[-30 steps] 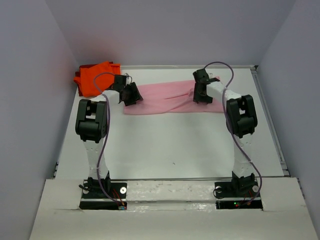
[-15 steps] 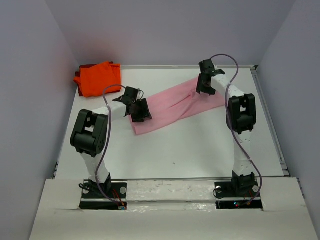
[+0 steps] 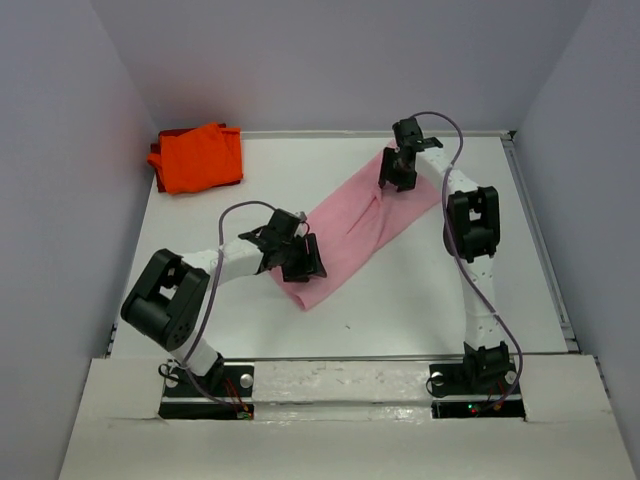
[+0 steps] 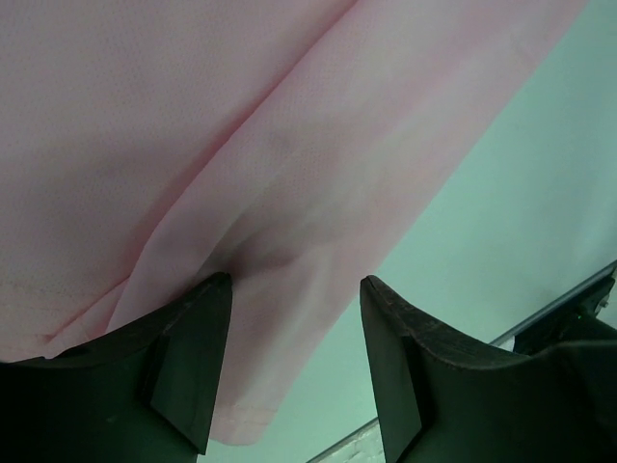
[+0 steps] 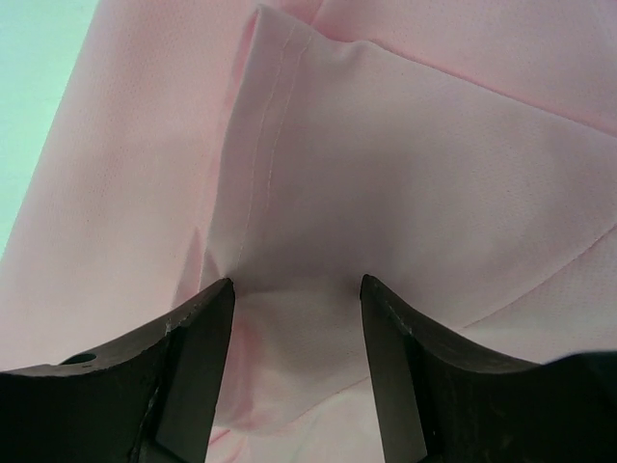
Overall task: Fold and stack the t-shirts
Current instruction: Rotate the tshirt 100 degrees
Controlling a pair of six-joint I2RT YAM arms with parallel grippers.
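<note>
pink t-shirt [image 3: 355, 225] lies on the white table [image 3: 420, 300] as a long, narrow folded band. it runs on a slant from near the middle of the table, on the left arm's side, up toward the far right. left fingers [image 3: 303, 264] are down on its near end, just inside the corner. in the left wrist view they stand clearly apart, tips touching the cloth, which shows between them with a soft crease running down to one tip. bare table shows past the shirt's edge. right fingers [image 3: 392, 177] are down on the far end and likewise parted. there the cloth puckers beside a stitched hem between the tips. neither pair is closed on the fabric. orange t-shirt [image 3: 198, 158] sits folded in the far left corner of the table, well apart from the pink one.
</note>
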